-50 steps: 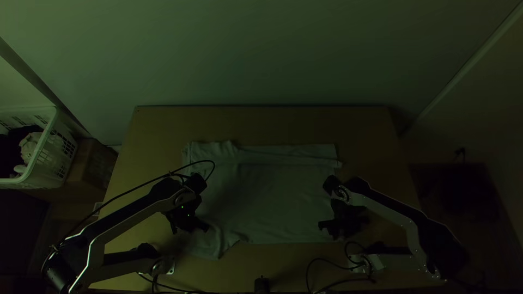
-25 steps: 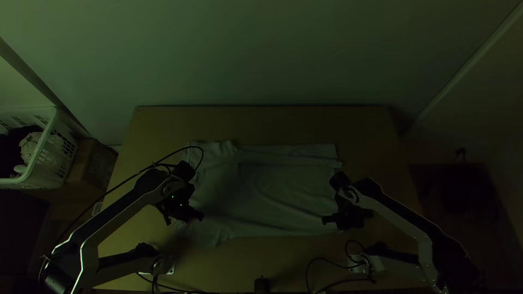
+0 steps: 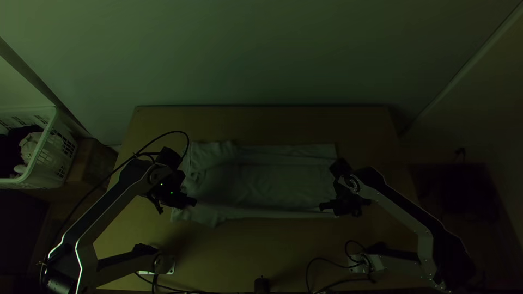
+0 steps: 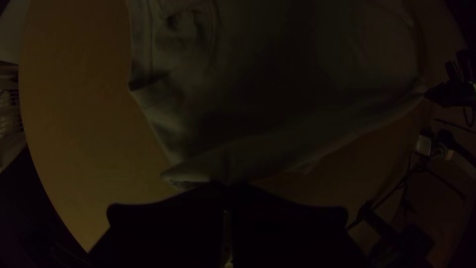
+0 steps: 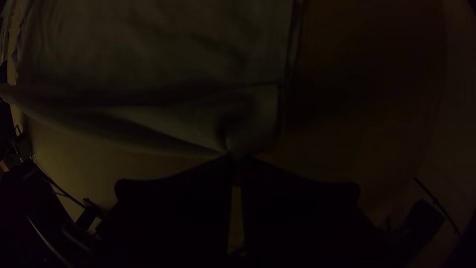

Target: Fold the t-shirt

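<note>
- Left gripper: closed on cloth, near-left edge, as far as the gloom allows.
- T-shirt: mid-table, long axis left-right, body beyond both claws.
- Right gripper: pinching near-right edge.

A light wooden table with a pale t-shirt across its middle.
</note>
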Motion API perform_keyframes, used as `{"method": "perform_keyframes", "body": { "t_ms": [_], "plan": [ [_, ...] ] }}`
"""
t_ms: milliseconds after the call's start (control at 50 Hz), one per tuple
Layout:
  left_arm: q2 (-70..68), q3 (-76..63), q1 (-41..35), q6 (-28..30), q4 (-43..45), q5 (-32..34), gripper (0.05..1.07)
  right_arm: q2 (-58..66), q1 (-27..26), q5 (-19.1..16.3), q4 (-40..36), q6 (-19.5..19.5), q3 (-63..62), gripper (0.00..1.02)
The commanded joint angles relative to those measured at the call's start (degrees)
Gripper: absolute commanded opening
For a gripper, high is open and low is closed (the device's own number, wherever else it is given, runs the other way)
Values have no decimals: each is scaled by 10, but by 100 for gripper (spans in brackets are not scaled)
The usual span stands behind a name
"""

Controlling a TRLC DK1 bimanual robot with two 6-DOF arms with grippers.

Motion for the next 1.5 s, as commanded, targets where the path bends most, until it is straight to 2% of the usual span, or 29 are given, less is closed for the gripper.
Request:
{"method": "perform_keyframes", "body": {
  "t_ms": [0, 100, 380, 960, 1480],
  "plan": [
    [21, 27, 16, 20, -4, 1, 8, 23, -5, 16, -1, -4, 32, 3],
    [37, 53, 32, 27, 1, 1, 8, 42, -15, 28, -1, -12, 57, 3],
    [104, 158, 77, 44, 1, 1, 8, 107, -59, 35, 5, -36, 135, 3],
    [204, 242, 90, 65, 14, 1, 8, 216, -107, 51, 44, -52, 256, 3],
    [295, 345, 107, 70, 47, 2, 8, 318, -118, 51, 61, -52, 378, 4]
  ]
}}
